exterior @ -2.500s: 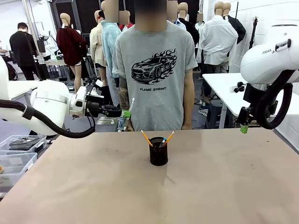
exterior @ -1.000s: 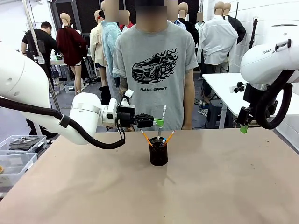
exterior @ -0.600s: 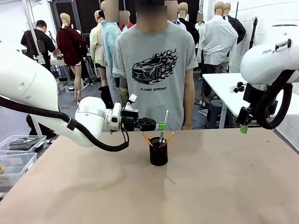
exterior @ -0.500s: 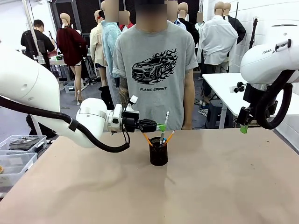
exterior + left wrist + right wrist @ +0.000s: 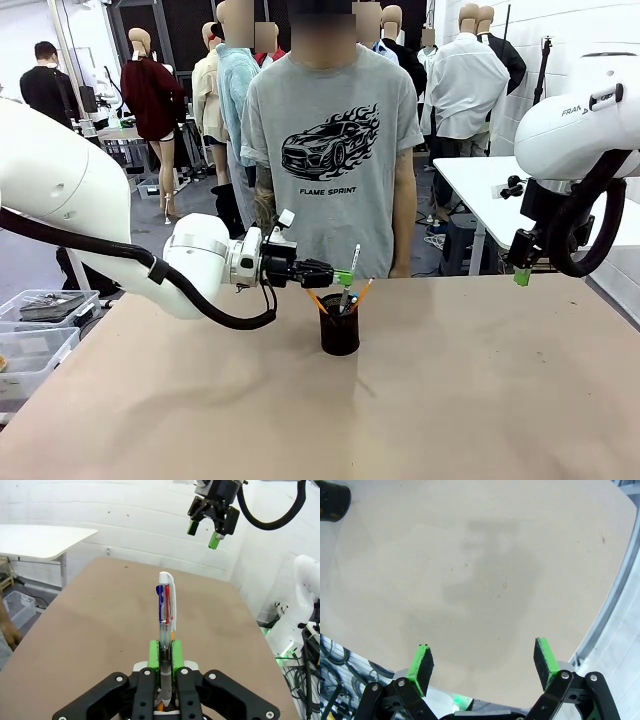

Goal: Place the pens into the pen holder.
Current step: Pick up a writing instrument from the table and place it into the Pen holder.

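Front view: the small black wire-mesh pen holder (image 5: 340, 330) stands upright near the middle of the light brown table (image 5: 450, 400), in front of a person in a grey printed T-shirt (image 5: 330, 140). Two orange-yellow pencils (image 5: 315, 298) lean out of it, one to each side. The left gripper (image 5: 345, 277), reaching in sideways just above the holder's rim, is closed on a slim clear-and-white pen (image 5: 350, 275) that stands nearly upright, its lower end down inside the holder and its top tipped slightly to the right. The right gripper (image 5: 520, 275) hangs well off to the right above the table.

Left wrist view: the green pads (image 5: 154, 655) pinch the pen (image 5: 165, 615) on both sides; its white-capped end with red and blue parts points away from the camera.

Right wrist view: the right gripper (image 5: 485, 664) has its fingers spread wide with nothing between them, above bare table (image 5: 480, 570); the holder (image 5: 332, 502) sits at the top left corner.
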### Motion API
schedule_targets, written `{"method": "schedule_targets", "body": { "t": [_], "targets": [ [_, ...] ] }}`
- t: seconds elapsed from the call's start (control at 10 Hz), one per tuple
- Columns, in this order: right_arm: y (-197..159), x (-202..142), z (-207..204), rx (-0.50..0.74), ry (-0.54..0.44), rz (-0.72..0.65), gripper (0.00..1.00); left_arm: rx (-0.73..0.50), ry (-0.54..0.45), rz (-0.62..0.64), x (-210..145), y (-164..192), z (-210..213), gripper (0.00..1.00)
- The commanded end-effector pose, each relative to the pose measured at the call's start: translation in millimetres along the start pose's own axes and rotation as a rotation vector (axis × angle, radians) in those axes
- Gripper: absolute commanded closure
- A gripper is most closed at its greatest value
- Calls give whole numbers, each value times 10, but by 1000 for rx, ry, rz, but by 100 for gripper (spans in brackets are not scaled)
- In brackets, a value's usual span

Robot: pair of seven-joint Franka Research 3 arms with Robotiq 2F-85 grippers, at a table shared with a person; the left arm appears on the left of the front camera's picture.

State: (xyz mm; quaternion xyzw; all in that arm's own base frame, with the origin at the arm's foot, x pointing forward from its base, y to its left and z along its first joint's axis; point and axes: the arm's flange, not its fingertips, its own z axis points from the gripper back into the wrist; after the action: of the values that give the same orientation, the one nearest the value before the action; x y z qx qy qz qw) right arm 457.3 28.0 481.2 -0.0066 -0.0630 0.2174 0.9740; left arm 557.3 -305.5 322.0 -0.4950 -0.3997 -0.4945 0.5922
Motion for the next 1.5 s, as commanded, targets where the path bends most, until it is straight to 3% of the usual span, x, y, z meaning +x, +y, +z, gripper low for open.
{"method": "schedule_targets", "body": {
  "t": [0.0,0.5,0.8,1.4],
  "targets": [
    [-2,6,10,2,7,2,0,10,21,-27,-61,8,48,100],
    [-2,6,10,2,7,2,0,-8,25,-35,-125,-20,67,98],
    [-2,6,10,2,7,2,0,-14,7,-62,-74,-65,71,44],
    [-2,6,10,2,7,2,0,9,-33,-104,117,-178,234,44]
  ]
}}
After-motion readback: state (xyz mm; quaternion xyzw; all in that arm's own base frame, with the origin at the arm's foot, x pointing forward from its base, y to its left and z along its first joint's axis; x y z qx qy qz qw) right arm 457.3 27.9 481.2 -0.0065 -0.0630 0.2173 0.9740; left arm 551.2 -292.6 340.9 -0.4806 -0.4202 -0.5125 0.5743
